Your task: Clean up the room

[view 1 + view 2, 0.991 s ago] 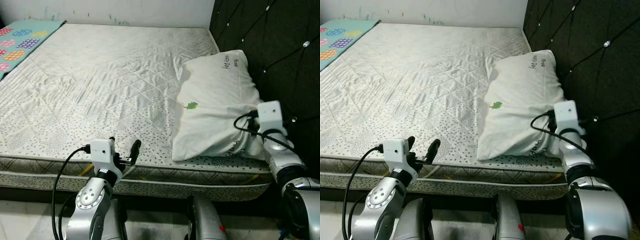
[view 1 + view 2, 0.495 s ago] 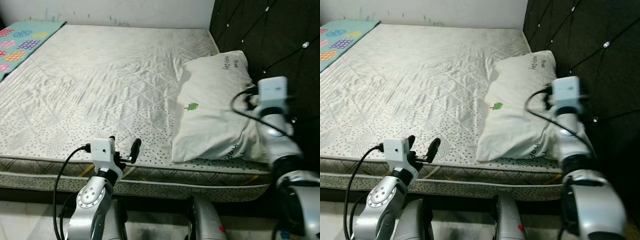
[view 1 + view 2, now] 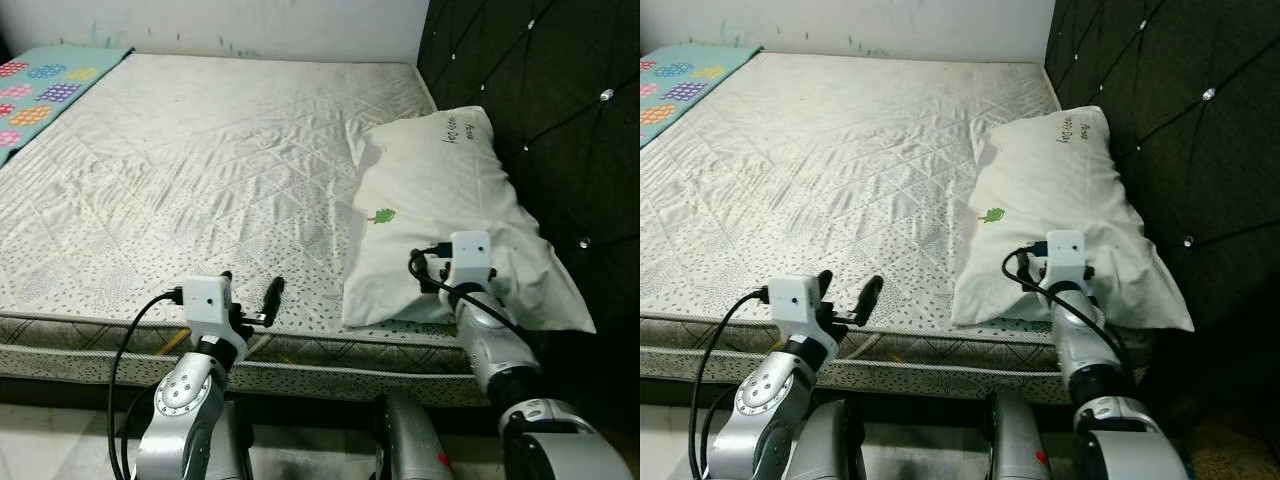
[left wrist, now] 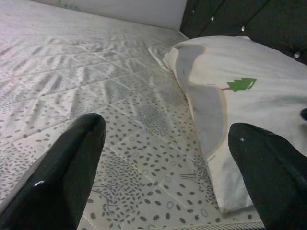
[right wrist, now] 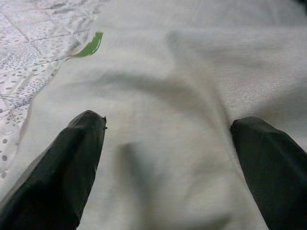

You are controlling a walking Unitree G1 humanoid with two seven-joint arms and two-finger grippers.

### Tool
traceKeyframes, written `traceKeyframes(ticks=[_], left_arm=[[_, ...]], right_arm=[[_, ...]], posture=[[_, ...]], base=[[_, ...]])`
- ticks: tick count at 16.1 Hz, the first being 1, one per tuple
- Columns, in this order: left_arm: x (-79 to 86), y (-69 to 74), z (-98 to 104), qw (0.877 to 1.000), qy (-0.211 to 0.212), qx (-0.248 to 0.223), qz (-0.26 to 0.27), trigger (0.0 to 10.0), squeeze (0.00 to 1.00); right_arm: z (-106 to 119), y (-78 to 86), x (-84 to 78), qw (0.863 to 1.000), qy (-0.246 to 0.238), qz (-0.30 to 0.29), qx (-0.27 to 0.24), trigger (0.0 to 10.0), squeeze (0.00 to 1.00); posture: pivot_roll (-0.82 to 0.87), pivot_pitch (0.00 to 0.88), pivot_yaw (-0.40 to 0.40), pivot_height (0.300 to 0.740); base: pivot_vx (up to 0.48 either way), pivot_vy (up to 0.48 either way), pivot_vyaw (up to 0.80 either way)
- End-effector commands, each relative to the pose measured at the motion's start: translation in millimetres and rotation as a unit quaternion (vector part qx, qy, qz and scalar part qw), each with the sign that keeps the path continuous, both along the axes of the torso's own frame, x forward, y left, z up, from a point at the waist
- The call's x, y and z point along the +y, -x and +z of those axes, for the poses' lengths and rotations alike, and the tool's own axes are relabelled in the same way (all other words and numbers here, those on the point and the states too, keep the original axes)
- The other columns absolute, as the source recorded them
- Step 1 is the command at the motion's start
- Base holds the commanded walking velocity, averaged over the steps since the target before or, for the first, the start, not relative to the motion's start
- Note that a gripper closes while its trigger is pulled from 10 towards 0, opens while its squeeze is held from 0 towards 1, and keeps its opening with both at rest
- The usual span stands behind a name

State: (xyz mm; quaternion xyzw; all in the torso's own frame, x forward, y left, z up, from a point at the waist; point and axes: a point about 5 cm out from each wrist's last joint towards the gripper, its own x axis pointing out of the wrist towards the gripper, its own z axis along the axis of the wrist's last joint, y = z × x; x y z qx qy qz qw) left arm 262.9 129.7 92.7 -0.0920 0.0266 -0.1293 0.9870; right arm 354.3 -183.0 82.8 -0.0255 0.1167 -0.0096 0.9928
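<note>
Beside headboard: pillow on mattress.

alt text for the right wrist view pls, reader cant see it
The right gripper hovers open just above a white pillow, its two black fingers spread wide to either side of the creased fabric. A small green tree print marks the pillow near its edge, and beyond that edge lies the speckled quilted mattress.
</note>
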Motion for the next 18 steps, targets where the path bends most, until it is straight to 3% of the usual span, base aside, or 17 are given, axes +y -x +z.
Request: traceKeyframes(ticks=[1, 5, 9, 11, 12, 13, 14, 16, 18], left_arm=[[1.4, 1.1, -2, 1.000, -0.005, 0.008, -0.002, 10.0, 0.00], [3.0, 2.5, -2, 1.000, -0.009, 0.009, -0.001, 10.0, 0.00], [4.7, 3.7, -3, 1.000, -0.009, 0.012, 0.002, 10.0, 0.00], [3.9, 2.8, -3, 1.000, -0.009, 0.012, 0.003, 10.0, 0.00], [3.6, 2.5, -2, 1.000, -0.008, 0.011, 0.002, 10.0, 0.00], [3.3, 1.9, -3, 1.000, -0.008, 0.011, 0.002, 10.0, 0.00], [3.2, 1.6, -2, 1.000, -0.008, 0.010, 0.001, 10.0, 0.00], [1.9, -0.6, -1, 1.000, -0.005, 0.002, 0.003, 10.0, 0.00], [1.5, -3.9, 1, 1.000, -0.002, -0.006, 0.009, 10.0, 0.00]], right_arm=[[3, -3.0, 0.5, 1.000, -0.009, -0.013, 0.002, 10.0, 1.00], [0, -9.1, 8.3, 0.993, -0.068, -0.081, 0.047, 10.0, 1.00], [-35, 8.3, 20.8, 0.978, -0.095, -0.092, 0.162, 10.0, 0.96], [-38, 10.8, 16.2, 0.976, -0.099, -0.104, 0.163, 10.0, 0.91], [-25, 3.9, 9.7, 0.984, -0.079, -0.107, 0.115, 10.0, 0.88], [-9, -3.6, 5.7, 0.990, -0.072, -0.102, 0.061, 10.0, 0.71], [-3, -6.4, 4.7, 0.991, -0.077, -0.100, 0.039, 10.0, 0.71], [29, -15.0, 1.8, 0.993, -0.076, -0.070, -0.065, 10.0, 0.00], [52, -15.8, 2.6, 0.989, -0.048, -0.038, -0.137, 10.0, 0.00]], posture=[[-0.04, 0.014, 0.014, 0.560], [-0.03, 0.022, 0.014, 0.560], [-0.02, 0.023, 0.007, 0.560], [-0.02, 0.021, 0.006, 0.560], [-0.02, 0.020, 0.008, 0.560], [-0.03, 0.017, 0.010, 0.560], [-0.03, 0.017, 0.010, 0.560], [-0.04, 0.006, 0.008, 0.560], [-0.05, 0.000, 0.005, 0.560]], base=[[0.000, 0.000, 0.00], [0.000, 0.000, 0.00], [0.000, 0.000, 0.00], [0.000, 0.000, 0.00], [0.000, 0.000, 0.00], [0.000, 0.000, 0.00], [0.000, 0.000, 0.00], [0.000, 0.000, 0.00], [0.000, 0.000, 0.00]])
